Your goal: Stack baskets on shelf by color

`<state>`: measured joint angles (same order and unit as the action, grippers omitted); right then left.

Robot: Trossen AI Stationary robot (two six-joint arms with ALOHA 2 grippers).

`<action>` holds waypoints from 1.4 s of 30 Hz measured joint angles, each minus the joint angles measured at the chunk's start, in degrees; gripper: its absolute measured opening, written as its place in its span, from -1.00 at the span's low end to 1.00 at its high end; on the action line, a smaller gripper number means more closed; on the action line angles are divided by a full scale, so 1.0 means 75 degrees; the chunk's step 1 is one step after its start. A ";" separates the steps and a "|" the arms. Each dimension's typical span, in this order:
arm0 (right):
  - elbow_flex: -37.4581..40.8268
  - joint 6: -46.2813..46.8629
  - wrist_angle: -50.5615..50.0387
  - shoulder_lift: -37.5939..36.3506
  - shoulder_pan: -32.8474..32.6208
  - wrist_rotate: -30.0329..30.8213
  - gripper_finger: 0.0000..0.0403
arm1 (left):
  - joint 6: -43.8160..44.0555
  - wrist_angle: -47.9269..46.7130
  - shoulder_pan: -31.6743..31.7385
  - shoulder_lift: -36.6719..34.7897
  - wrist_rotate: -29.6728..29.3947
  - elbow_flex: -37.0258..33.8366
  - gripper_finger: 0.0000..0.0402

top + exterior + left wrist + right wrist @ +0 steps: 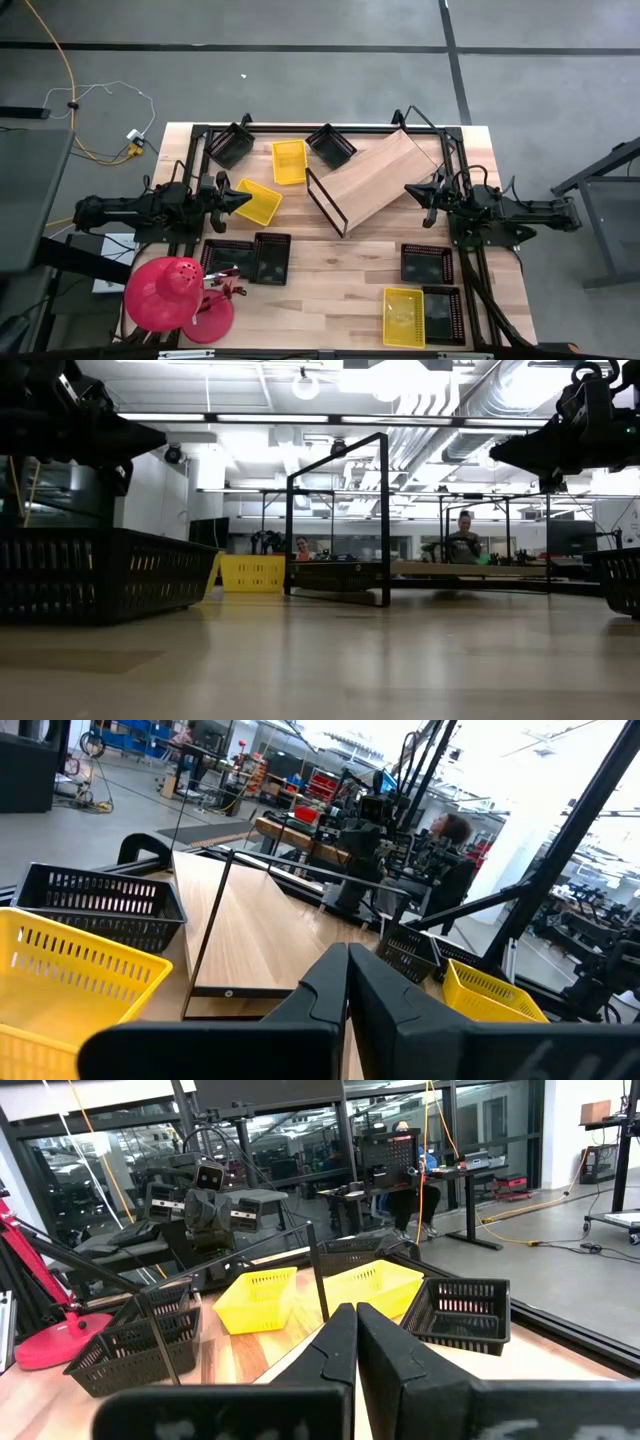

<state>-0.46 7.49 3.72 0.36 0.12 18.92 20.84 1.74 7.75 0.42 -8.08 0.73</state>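
Left gripper (243, 200) is hovering at the table's left side, fingers pressed together and holding nothing, its tip sitting over the edge of a tilted yellow basket (260, 201). In the left wrist view the same closed fingers (340, 982) are pointing toward the shelf (250, 930).

A red dome (165, 292) is sitting at the near left corner. Just right of it two black baskets (248, 258) are lying side by side, touching. At the far left corner another black basket (231, 145) is resting by the table frame. A second yellow basket (289, 161) is lying flat between that one and a black basket (331, 146) near the far edge.

The shelf (376, 177) is standing mid-table, turned at an angle, its board bare with no baskets on it.

Near the right front, one black basket (427, 264) is sitting alone; closer to the front edge a yellow basket (403, 315) is lying touching a black basket (442, 313).

Right gripper (414, 189) is hovering just beside the shelf's right end, fingers closed tight and empty, tip pointing at the shelf. The right wrist view is showing those shut fingers (345, 1345) aimed across the table at the yellow and black baskets.
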 joint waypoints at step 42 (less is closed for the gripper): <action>0.0000 0.0000 0.0001 -0.0002 0.0000 0.0000 -1.00 | 0.0012 0.0230 0.0000 -0.0002 -0.0515 0.0000 -1.00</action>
<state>-0.46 7.49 3.73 0.35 0.12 18.92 20.93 3.46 7.75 0.40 -11.94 0.73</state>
